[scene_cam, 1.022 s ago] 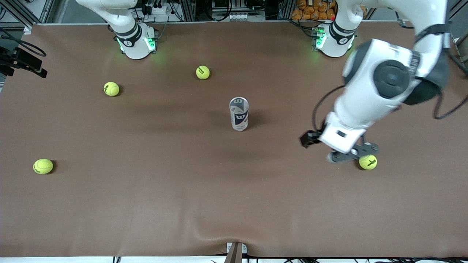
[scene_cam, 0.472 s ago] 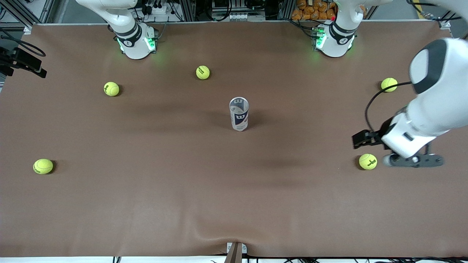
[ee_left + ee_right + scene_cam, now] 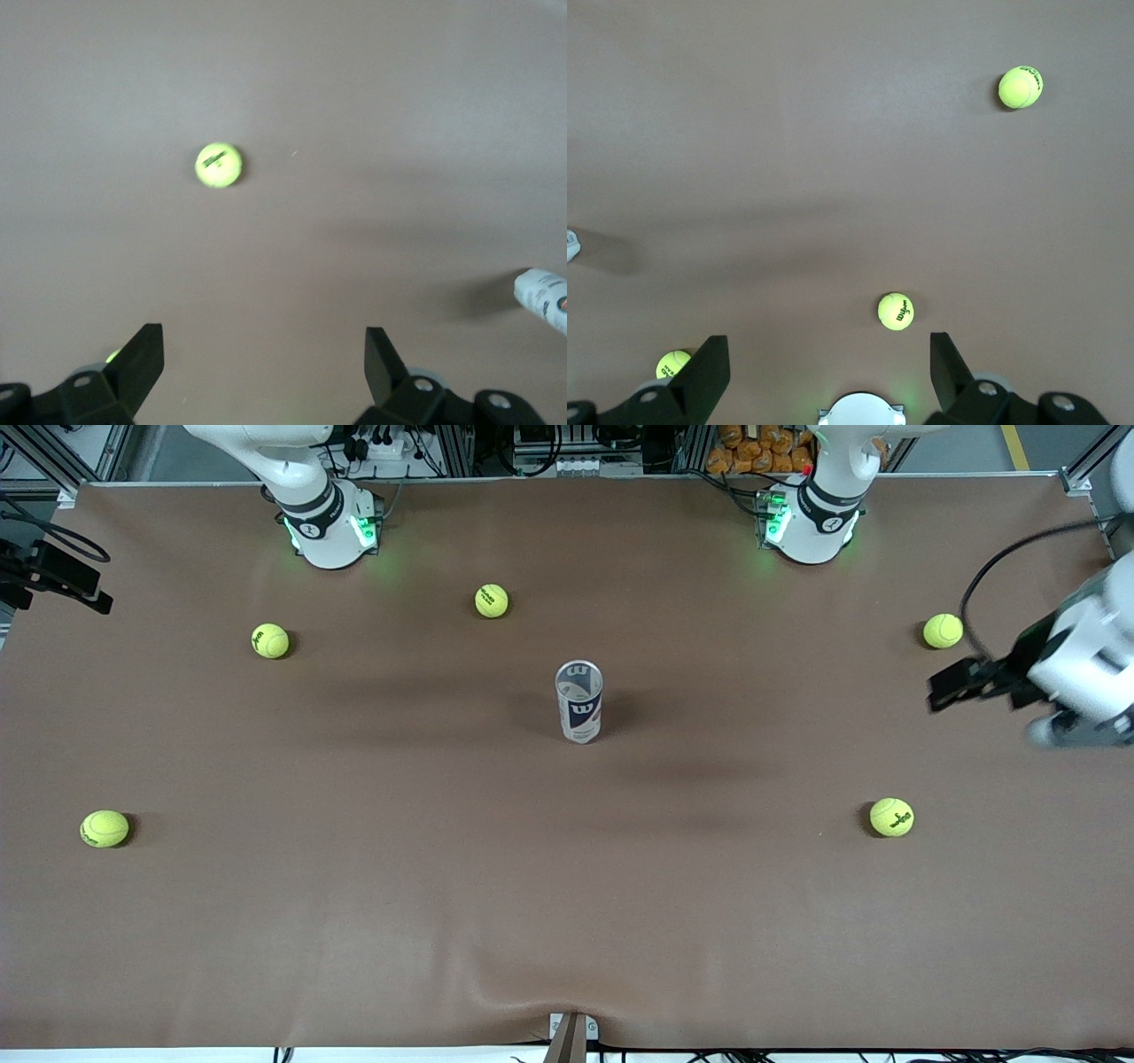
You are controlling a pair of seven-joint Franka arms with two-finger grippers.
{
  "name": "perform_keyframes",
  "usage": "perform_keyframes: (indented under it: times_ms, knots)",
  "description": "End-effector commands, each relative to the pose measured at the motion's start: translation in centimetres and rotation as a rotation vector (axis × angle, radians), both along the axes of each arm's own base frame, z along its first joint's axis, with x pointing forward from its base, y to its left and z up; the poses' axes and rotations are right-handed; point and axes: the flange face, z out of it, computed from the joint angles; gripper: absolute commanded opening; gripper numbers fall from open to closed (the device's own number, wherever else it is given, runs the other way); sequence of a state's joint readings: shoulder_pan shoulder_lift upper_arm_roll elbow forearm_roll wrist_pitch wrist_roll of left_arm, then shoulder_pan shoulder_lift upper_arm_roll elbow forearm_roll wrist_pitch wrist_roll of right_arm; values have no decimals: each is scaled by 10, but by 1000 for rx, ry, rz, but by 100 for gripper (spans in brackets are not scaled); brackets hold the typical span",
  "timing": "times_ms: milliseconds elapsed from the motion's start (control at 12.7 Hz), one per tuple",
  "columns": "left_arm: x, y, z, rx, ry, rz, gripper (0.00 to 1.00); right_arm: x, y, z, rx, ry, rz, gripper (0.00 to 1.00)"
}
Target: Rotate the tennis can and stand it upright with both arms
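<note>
Nearest the front camera on the brown felt-covered bench [image 3: 567, 921], two yellow-green tennis balls lie well apart: one toward the left arm's end [image 3: 891, 817], one toward the right arm's end [image 3: 104, 828]. Farther from the camera, at the bench's middle, the slim white-and-dark-blue tennis can [image 3: 579, 701] stands upright on its base with nothing touching it. Farther still lie three more balls, and the two arm bases stand at the bench's farthest edge.

The white left arm has swept out of the middle within the last second: its black left pincer [image 3: 966, 682] hung over the near ball at its own end, and is now up over the bench's edge at that end, well apart from the can. With the can already standing, this reads as a retreat after the uprighting is done.

The left wrist view adds what the front view lacks: the left pincer [image 3: 264, 365] is spread wide and empty, a ball below it and the can [image 3: 544, 295] at the picture's rim. The right pincer [image 3: 829, 365] is missing from the front view; only its wrist view shows it, also wide open and empty, waiting high above its base.
</note>
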State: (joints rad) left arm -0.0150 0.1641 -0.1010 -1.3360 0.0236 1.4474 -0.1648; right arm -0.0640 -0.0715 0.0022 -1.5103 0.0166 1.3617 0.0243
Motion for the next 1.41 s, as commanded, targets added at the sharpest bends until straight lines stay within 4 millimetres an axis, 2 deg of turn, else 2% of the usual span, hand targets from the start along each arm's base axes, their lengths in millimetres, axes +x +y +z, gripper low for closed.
perform_keyframes:
  times_ms: [0, 157, 314, 393, 550, 786, 1336]
  knots:
    - [-40, 21, 15, -3, 2, -8, 100, -1, -3, 3, -13, -1, 3, 100]
    - [-62, 33, 18, -2, 6, -2, 100, -1, -3, 2, -13, 0, 3, 100]
    - [-87, 37, 20, -2, 6, -17, 100, 0, -3, 2, -13, -1, 3, 100]
    - [-88, 37, 21, -2, 1, -19, 100, -1, -3, 2, -13, 0, 3, 100]
    - [-77, 36, 25, 7, -38, -55, 100, -1, -3, 2, -13, 0, 3, 100]
    - [-71, 32, 20, -1, -40, -85, 100, -1, -3, 2, -13, 0, 3, 100]
    - [-71, 34, 23, -8, -46, -70, 100, -1, -2, 2, -13, 0, 5, 100]
